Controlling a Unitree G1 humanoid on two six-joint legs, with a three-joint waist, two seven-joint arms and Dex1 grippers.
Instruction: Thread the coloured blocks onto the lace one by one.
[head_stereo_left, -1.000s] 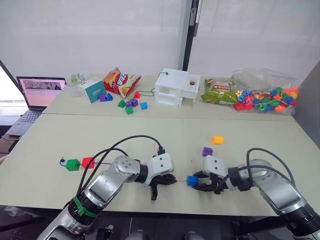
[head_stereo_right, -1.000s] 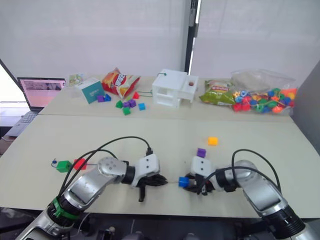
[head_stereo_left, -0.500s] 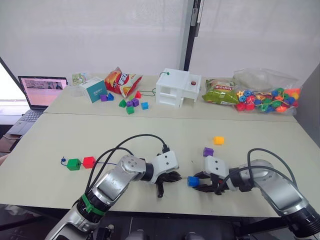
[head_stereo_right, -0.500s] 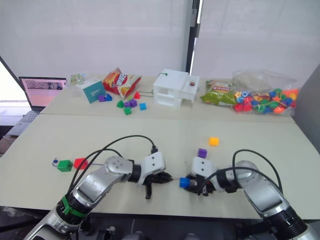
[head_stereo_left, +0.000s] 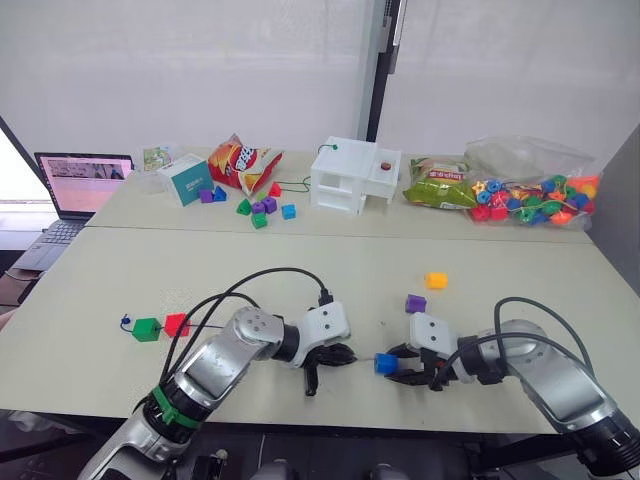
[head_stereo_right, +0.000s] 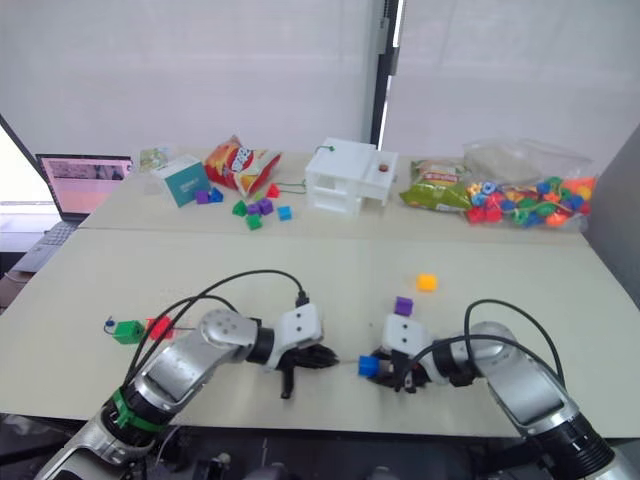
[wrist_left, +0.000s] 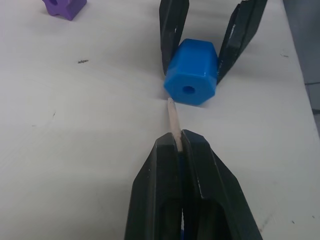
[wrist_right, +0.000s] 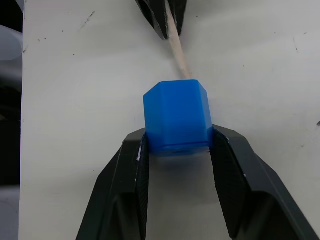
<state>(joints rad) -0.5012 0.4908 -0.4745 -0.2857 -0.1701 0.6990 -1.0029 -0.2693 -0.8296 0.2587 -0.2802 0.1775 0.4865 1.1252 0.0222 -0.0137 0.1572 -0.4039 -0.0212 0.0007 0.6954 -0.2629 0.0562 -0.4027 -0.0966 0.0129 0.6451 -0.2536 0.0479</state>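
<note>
The scene is evenly and brightly lit by diffuse daylight passed through the white curtain (head_stereo_left: 200, 70) behind the tables. Shadows on the table (head_stereo_left: 120, 280) are kept soft and short. A bright glow is given off by the laptop screen (head_stereo_left: 82, 181) at the left edge. In the wrist views, close surfaces are rendered sharply, while the farthest corners are slightly softened.

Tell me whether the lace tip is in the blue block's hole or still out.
Out. The pale lace tip stops just short of the blue block, below its hole.
</note>
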